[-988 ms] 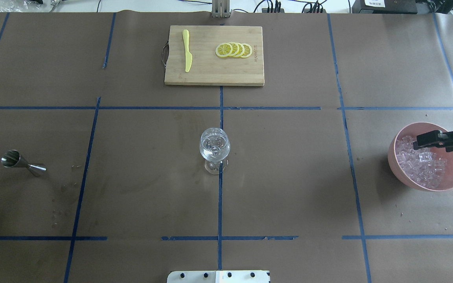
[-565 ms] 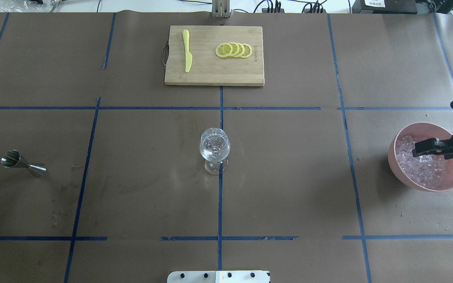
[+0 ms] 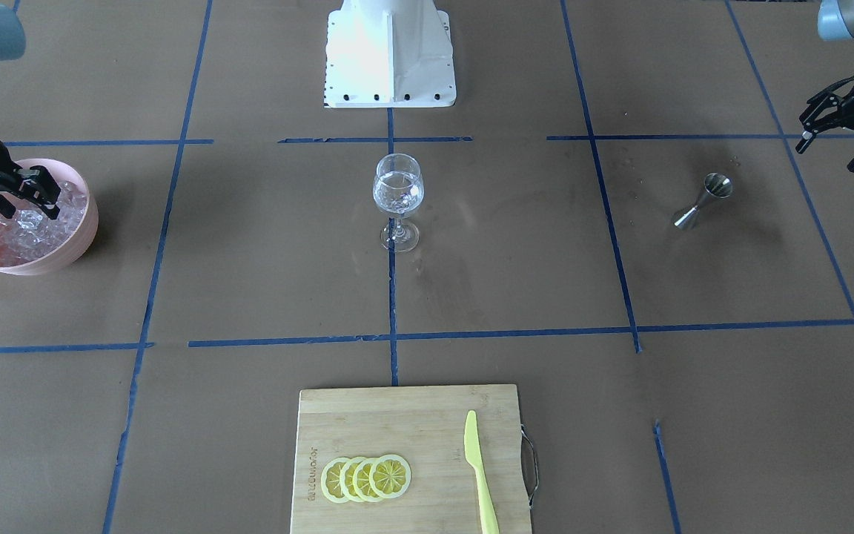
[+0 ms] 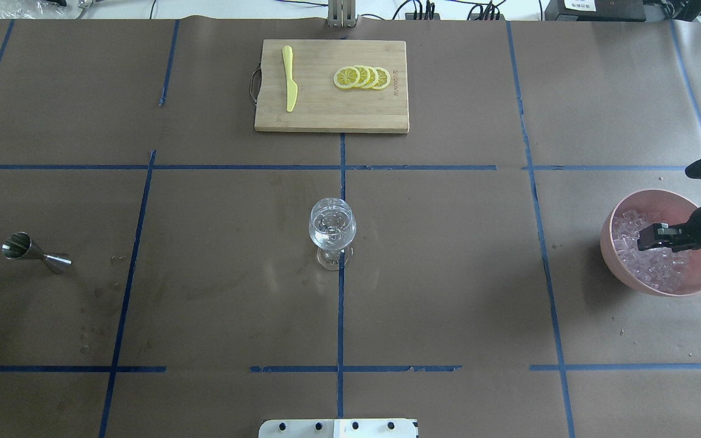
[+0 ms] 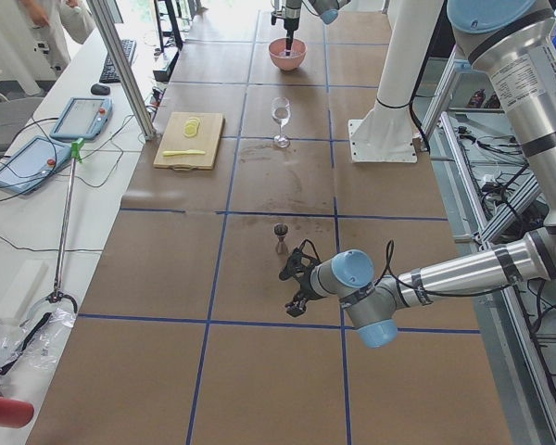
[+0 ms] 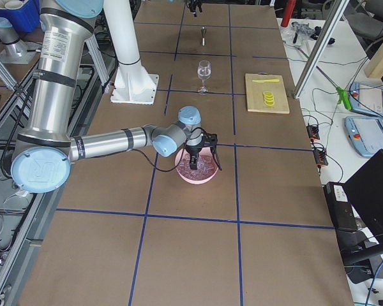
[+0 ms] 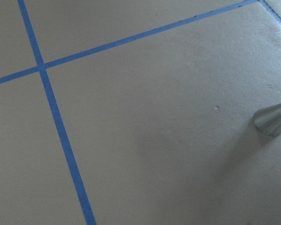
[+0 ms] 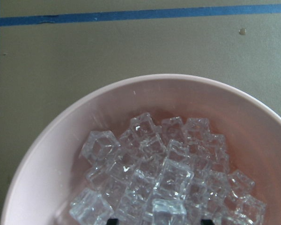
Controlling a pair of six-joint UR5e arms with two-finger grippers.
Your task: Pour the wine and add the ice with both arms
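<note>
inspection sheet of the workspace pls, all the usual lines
surface: brown papered table with blue tape grid, small specks here and there
job's things: clear stemmed wine glass upright at centre, clear liquid inside; pink round bowl of clear ice cubes; steel double-cone jigger
clutter: wooden cutting board with yellow plastic knife, lemon slices
grippers: right gripper open, down in the ice; left gripper open, empty, above table
cables: black cables at far table edge
surroundings: white robot pedestal; tablets on side bench

Pink bowl (image 4: 607, 244); clear ice (image 4: 628, 236); brown table (image 4: 448, 274) crossed by blue tape lines (image 4: 341, 304).
</note>
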